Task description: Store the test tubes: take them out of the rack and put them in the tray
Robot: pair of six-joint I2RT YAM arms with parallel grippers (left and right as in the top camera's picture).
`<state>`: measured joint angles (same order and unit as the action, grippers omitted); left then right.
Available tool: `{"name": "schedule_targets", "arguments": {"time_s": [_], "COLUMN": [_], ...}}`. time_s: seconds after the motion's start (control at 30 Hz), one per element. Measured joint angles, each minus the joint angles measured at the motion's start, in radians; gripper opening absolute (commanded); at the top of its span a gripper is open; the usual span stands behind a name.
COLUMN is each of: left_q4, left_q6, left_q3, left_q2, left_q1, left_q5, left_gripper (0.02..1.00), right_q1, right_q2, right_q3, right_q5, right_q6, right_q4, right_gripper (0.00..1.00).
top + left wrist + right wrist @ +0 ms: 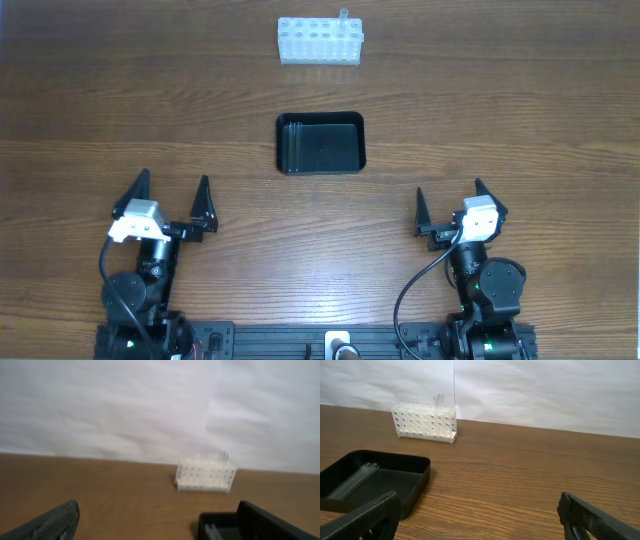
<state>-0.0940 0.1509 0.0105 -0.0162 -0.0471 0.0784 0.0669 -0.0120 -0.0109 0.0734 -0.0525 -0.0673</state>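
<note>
A white test tube rack stands at the table's far edge, with one clear tube upright at its right end. In front of it lies a black tray holding several clear tubes along its left side. My left gripper moves open near the front left, far from both. My right gripper rests open at the front right. The right wrist view shows the rack, its tube, the tray and the tubes lying in it. In the left wrist view the rack stands beyond the tray.
The wooden table is bare around the rack and tray. A white wall or sheet rises behind the table's far edge. Both arm bases sit on a black rail at the front.
</note>
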Motion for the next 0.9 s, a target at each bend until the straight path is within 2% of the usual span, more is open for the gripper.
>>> {"name": "schedule_targets", "arguments": {"time_s": [0.23, 0.9], "left_q4": [0.16, 0.161], "left_q6": [-0.002, -0.002], "left_q3": [0.0, 0.0], "left_q2": [0.003, 0.005], "left_q1": [0.0, 0.0], "left_q5": [0.001, 0.001], "left_gripper": [0.998, 0.998], "right_q1": [0.0, 0.0], "right_q2": [0.0, 0.0], "right_q3": [0.0, 0.0], "right_q5": [0.0, 0.0], "right_q6": [0.0, 0.0], "right_q4": [0.0, 0.0], "right_gripper": [0.993, 0.993]}}
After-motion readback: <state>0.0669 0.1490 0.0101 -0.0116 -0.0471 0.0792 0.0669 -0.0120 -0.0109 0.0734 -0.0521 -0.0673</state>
